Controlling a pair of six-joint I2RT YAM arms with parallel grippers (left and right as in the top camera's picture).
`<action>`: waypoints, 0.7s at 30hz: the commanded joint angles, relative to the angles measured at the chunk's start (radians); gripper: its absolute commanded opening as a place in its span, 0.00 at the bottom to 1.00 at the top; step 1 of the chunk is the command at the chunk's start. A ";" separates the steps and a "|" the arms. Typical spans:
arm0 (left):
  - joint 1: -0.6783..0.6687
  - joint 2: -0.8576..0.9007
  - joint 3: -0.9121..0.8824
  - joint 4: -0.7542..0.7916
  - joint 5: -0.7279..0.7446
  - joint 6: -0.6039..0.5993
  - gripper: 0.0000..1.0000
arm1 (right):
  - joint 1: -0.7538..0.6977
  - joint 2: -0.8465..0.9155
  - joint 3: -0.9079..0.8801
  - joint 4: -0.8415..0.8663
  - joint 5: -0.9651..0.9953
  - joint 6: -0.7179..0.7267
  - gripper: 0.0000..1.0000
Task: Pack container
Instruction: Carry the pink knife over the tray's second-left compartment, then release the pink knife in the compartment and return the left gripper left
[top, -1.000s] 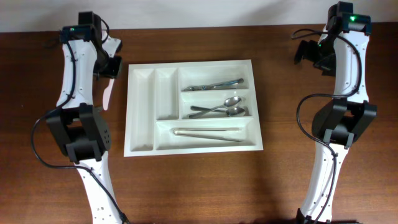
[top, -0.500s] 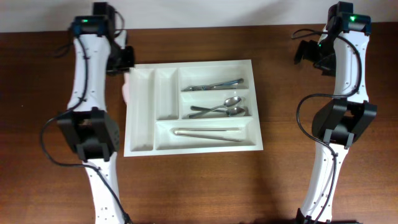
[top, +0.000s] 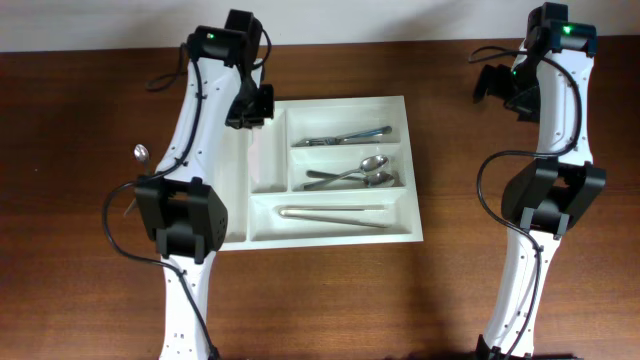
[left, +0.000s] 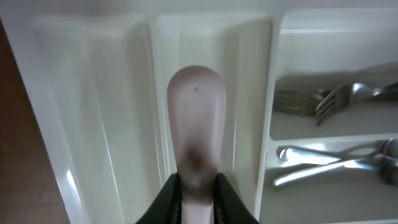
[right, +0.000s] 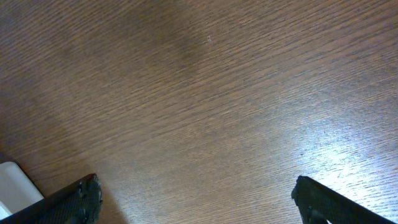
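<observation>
The white cutlery tray lies mid-table. My left gripper is over its back left part, shut on a pale pinkish flat utensil. In the left wrist view the utensil points along the second narrow compartment, held above it by the jaws. The tray holds forks, spoons and tongs. My right gripper is open and empty over bare wood at the far right, its fingers spread wide.
A small metal spoon lies on the table left of my left arm. The leftmost long compartment holds nothing. A tray corner shows at the left edge of the right wrist view.
My left arm has swung right, from the table beside the tray to above its narrow compartments, carrying the pale utensil. The small spoon on the table is now uncovered. The right arm has not moved.
</observation>
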 joint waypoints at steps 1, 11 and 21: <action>-0.011 0.054 0.017 -0.012 -0.018 -0.021 0.02 | 0.002 0.003 0.018 0.000 0.002 0.012 0.99; -0.024 0.085 0.017 0.019 -0.018 -0.020 0.37 | 0.002 0.003 0.018 0.000 0.002 0.012 0.99; 0.061 0.078 0.039 -0.008 -0.039 -0.008 0.37 | 0.002 0.003 0.018 0.000 0.002 0.012 0.99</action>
